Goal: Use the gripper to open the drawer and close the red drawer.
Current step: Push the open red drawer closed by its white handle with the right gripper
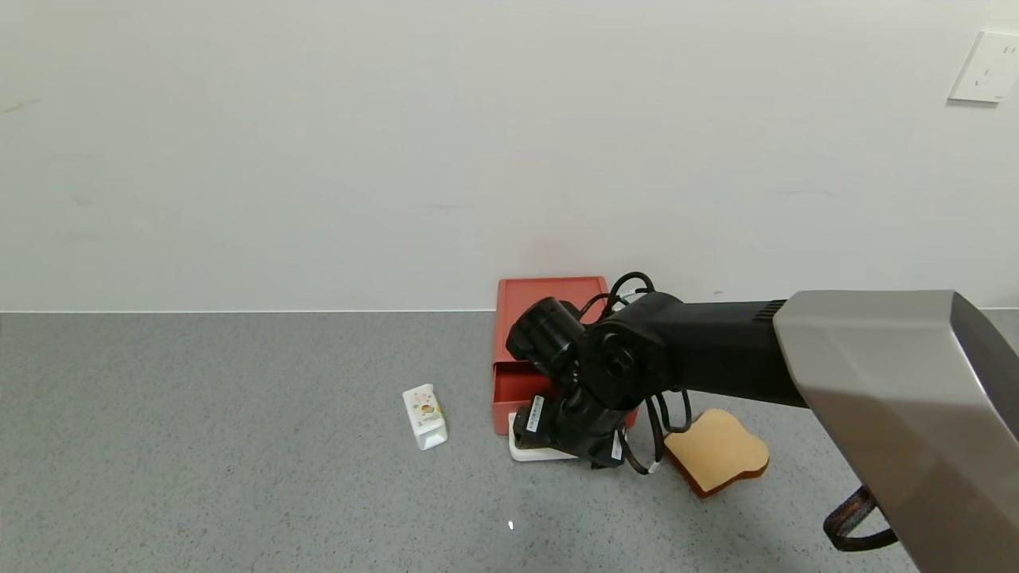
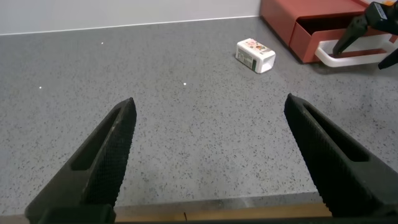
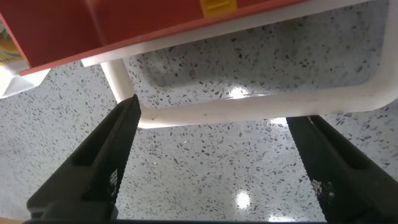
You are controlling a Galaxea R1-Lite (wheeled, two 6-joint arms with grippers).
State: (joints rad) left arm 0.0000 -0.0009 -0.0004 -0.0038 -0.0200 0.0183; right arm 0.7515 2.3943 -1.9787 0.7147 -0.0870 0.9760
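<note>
The red drawer (image 1: 549, 306) stands against the wall with its tray (image 1: 511, 390) slid partly out toward me. Its white loop handle (image 1: 527, 454) lies low over the countertop. My right gripper (image 1: 561, 436) points down right at the handle. In the right wrist view the right gripper (image 3: 214, 118) is open, its two fingers wide apart, and the handle bar (image 3: 249, 107) runs across between the fingertips under the red tray front (image 3: 93, 31). My left gripper (image 2: 210, 102) is open and empty over bare counter, far from the drawer (image 2: 298, 18).
A small white carton (image 1: 424, 416) lies left of the drawer; it also shows in the left wrist view (image 2: 255, 54). A slice of toast (image 1: 716, 452) lies right of the handle, close to the right arm's cables. A wall stands directly behind the drawer.
</note>
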